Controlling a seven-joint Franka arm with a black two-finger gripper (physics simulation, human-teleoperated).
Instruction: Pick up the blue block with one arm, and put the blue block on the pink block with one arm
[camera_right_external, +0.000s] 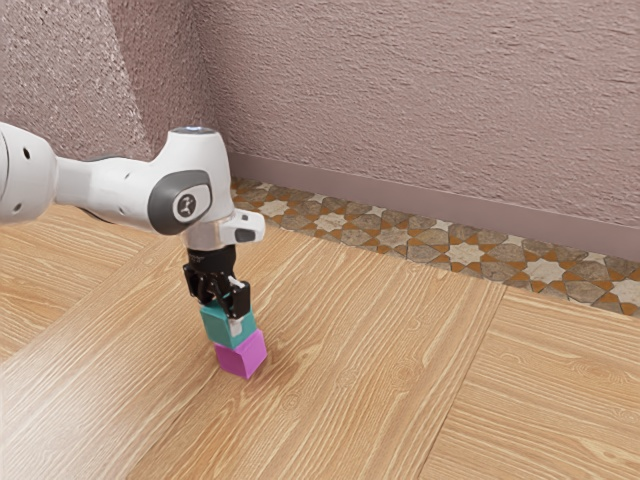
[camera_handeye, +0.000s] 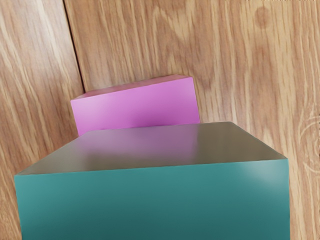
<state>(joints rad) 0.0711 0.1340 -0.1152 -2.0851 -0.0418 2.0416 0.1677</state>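
**Blue block held atop pink block on wooden worktop**

My black two-finger tool (camera_right_external: 226, 312) is clamped on the teal-tinted, cube-shaped blue block (camera_right_external: 224, 326), one finger down each side of its upper part. The blue block sits directly over the glossy, cube-shaped pink block (camera_right_external: 243, 355), set slightly toward the exterior view's left, so a strip of the pink top stays uncovered. From the side the two faces look to be touching, but I cannot tell whether the blue block's weight is on the pink one or whether it hangs a hair above.

In the wrist view the blue block (camera_handeye: 155, 200) is cut off by the frame's edge, and it hides the near part of the pink block (camera_handeye: 135, 107), which juts out beyond it on the pale wood-grain worktop (camera_handeye: 240, 60). A seam between boards runs past the pink block's corner.

The white jointed arm (camera_right_external: 120, 190) comes in from the exterior view's left, forearm roughly level, wrist bent so the tool points straight down. Behind the worktop (camera_right_external: 380, 380) lie a patterned tile floor (camera_right_external: 450, 250) and a rough mauve plaster wall (camera_right_external: 420, 90).
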